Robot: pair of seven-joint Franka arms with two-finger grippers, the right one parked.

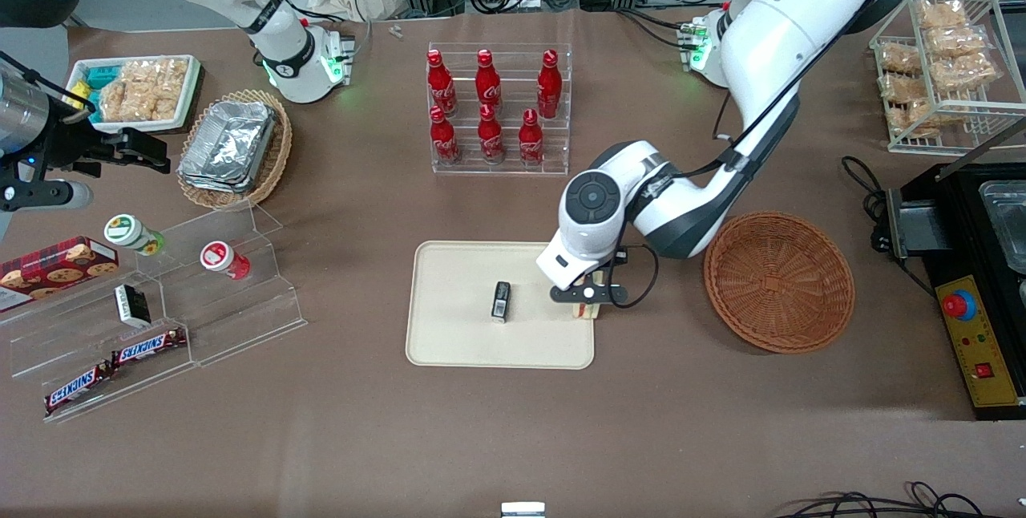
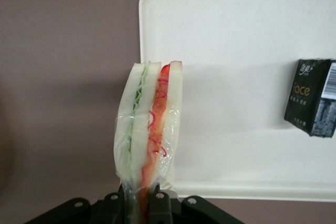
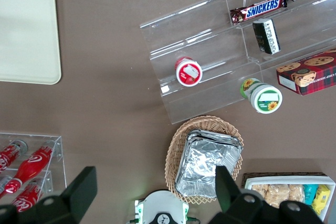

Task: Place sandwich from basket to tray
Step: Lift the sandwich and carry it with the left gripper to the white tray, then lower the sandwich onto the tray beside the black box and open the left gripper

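Observation:
My gripper (image 1: pixel 586 309) (image 2: pixel 139 203) is shut on the sandwich (image 2: pixel 148 127) (image 1: pixel 587 310), a plastic-wrapped wedge of pale bread with green and orange-red filling stripes. It hangs over the edge of the cream tray (image 1: pixel 457 293) (image 2: pixel 236 51) (image 3: pixel 23 30) that faces the round reddish-brown basket (image 1: pixel 778 281). The basket holds nothing and sits beside the tray toward the working arm's end of the table. The arm's wrist hides most of the sandwich in the front view.
A small black box (image 1: pixel 501 300) (image 2: pixel 313 97) lies on the tray. An acrylic rack of red cola bottles (image 1: pixel 497 105) stands farther from the front camera. A black machine with a red button (image 1: pixel 959 305) stands past the basket. Acrylic shelves with snacks (image 1: pixel 160 309) lie toward the parked arm's end.

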